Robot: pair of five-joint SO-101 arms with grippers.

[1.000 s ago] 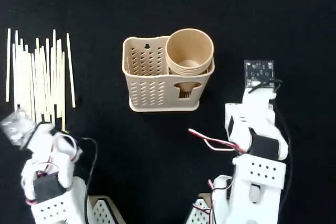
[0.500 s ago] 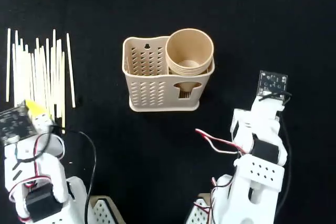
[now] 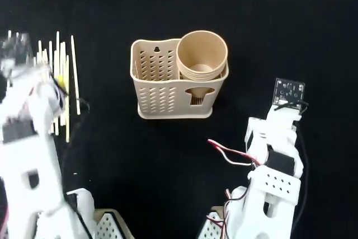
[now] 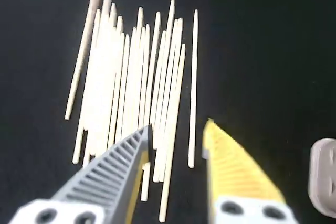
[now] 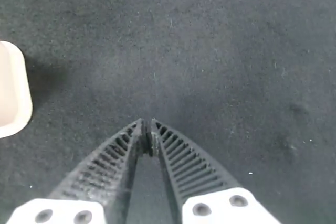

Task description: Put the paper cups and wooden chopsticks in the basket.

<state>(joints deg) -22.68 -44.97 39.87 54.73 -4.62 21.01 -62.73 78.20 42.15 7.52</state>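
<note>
A beige basket (image 3: 168, 96) stands mid-table with stacked paper cups (image 3: 201, 54) in its right compartment. Several wooden chopsticks (image 3: 66, 90) lie side by side at the far left, partly covered by the left arm (image 3: 25, 132). In the left wrist view my left gripper (image 4: 177, 132) hangs open high over the chopsticks (image 4: 136, 77), grey finger over the bundle, yellow finger (image 4: 231, 166) beside it. My right gripper (image 5: 147, 129) is shut on nothing above bare black cloth, right of the basket's corner (image 5: 11, 90).
The right arm (image 3: 277, 155) sits at the table's lower right, with a red and white cable (image 3: 226, 150) looping out to its left. Black cloth lies open between the two arms and behind the basket.
The left arm has swung forward from the near left corner out over the chopsticks. The right arm shifted slightly to the right and has held still since.
</note>
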